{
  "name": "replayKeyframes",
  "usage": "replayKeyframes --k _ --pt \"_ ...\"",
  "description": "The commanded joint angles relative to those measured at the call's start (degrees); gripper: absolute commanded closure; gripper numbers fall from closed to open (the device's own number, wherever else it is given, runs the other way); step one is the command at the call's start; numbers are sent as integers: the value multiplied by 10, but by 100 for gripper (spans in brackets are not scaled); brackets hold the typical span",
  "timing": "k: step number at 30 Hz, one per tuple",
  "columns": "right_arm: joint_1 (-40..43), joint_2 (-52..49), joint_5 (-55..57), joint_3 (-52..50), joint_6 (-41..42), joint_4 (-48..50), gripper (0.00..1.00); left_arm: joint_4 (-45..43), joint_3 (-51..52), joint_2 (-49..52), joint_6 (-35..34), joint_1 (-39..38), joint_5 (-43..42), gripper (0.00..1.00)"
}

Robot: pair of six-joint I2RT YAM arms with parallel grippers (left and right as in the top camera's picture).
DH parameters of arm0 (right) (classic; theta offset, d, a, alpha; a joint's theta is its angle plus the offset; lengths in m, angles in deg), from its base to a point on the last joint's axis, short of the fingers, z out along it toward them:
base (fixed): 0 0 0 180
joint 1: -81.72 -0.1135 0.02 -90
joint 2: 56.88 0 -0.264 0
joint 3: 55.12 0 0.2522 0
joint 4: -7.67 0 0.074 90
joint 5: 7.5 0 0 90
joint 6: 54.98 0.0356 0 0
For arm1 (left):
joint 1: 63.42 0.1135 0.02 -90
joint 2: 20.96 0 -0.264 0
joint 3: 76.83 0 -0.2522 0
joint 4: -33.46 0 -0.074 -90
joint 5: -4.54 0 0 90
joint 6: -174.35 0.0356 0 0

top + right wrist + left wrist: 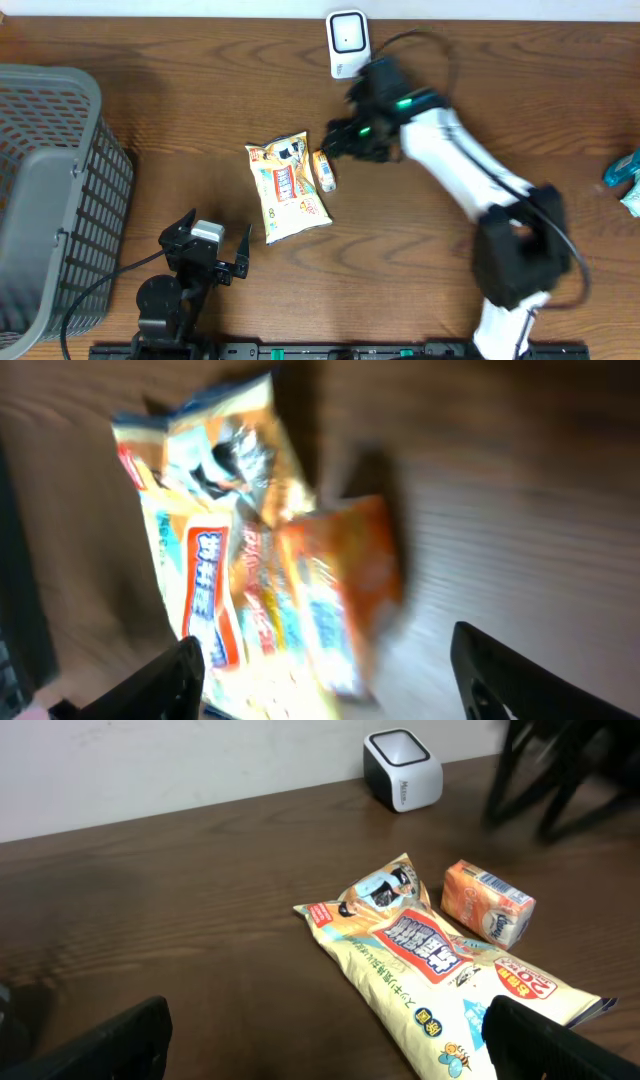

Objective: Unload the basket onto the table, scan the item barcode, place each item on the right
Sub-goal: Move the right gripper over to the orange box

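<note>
Well, I see a dark wood-grain table [180, 130] with a pale wall [150, 760] at its far edge. The small orange carton [324, 170], printed white and blue, lies flat mid-table, just beside the yellow snack bag [287, 188] at its 3 o'clock. Its long axis runs 11 to 5 o'clock. The right end effector [335, 140] hovers over it, spread wide and gripping nothing. The left end effector [215, 237] gapes empty.

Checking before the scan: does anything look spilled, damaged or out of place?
Nothing looks spilled or torn. The orange carton lies flat, right beside the snack bag. Nothing else stands out.
</note>
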Motion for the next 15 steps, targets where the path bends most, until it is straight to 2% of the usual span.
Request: replayKeyframes --k 1,2,4,9,11,15 --pt "-22 -28 -84 -1 27 31 31 12 9 -1 -1 -1 -7 2" --pt "-25 -29 -90 -1 28 35 35 12 9 -1 -1 -1 -7 2" --pt "-30 -22 -88 -1 27 30 30 12 9 -1 -1 -1 -7 2" --pt "-36 23 -81 -1 28 -11 1 12 9 -1 -1 -1 -7 2" --pt "-36 45 -74 -1 46 -32 1 12 9 -1 -1 -1 -7 2" --pt "-35 94 -17 -1 135 -78 1 12 9 -1 -1 -1 -7 2"
